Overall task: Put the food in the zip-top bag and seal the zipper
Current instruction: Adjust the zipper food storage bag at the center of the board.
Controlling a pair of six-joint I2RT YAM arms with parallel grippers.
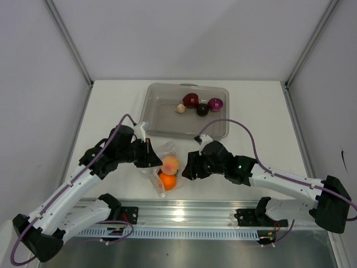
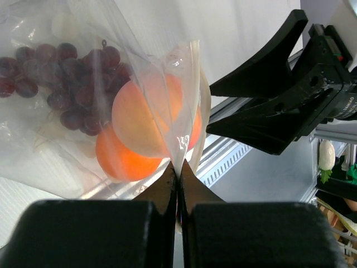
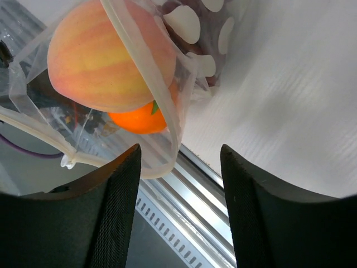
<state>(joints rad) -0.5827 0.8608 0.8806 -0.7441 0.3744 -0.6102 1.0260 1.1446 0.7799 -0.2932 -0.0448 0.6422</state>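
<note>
Pinching zip-top bag [image 1: 162, 167] edge, left gripper [image 2: 177, 170] fully clamped; right gripper [image 3: 179, 152] jaws apart at bag's right rim, gripping nothing

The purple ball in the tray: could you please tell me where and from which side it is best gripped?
Probably across its round middle, from straight above, fingers on its far and near sides: the purple ball sits inside the tray, whose walls block a sideways approach, and the blackish fruit sits close beside it.
</note>
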